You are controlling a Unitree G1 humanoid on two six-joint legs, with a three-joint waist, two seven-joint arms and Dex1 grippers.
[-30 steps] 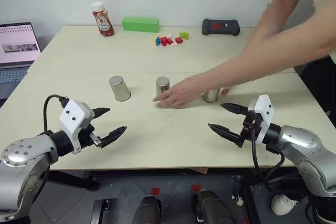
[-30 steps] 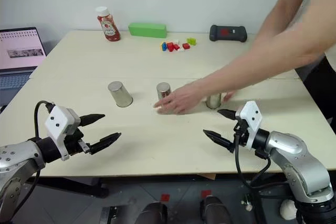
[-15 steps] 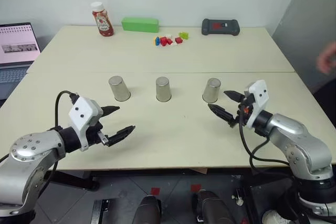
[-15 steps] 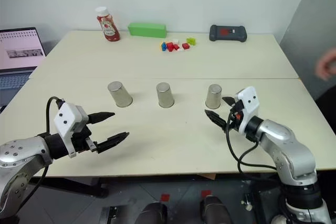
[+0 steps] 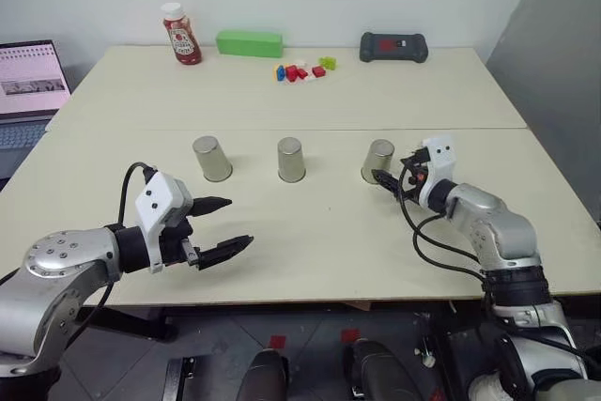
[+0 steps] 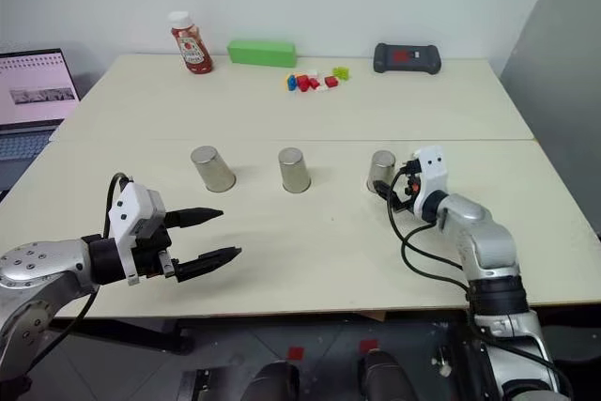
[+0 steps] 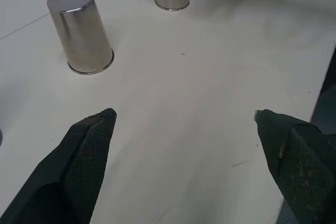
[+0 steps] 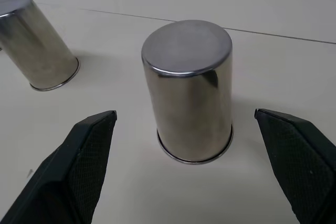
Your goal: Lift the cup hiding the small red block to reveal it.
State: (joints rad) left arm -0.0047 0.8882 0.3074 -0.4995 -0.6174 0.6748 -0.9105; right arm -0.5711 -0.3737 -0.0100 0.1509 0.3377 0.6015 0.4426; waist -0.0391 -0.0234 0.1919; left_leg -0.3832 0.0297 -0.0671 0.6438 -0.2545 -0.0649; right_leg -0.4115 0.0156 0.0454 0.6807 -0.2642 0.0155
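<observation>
Three identical silver cups stand upside down in a row: left cup (image 5: 211,158), middle cup (image 5: 291,159), right cup (image 5: 377,161). The small red block is hidden, and I cannot tell which cup covers it. My right gripper (image 5: 392,171) is open just beside the right cup (image 8: 189,90). Its fingertips (image 8: 100,124) sit either side of the cup's near face, not touching it. My left gripper (image 5: 239,221) is open and empty over bare table, nearer than the left and middle cups. In the left wrist view the middle cup (image 7: 81,30) is ahead of it.
At the table's far edge are a ketchup bottle (image 5: 182,35), a green box (image 5: 250,43), a black device (image 5: 393,46) and several small coloured bricks (image 5: 300,70). A laptop (image 5: 33,82) sits at far left. A seam crosses the table (image 5: 282,100) behind the cups.
The person's arms over the cups have withdrawn out of view. My right gripper has moved forward up to the right cup. My left gripper has drifted slightly right.
</observation>
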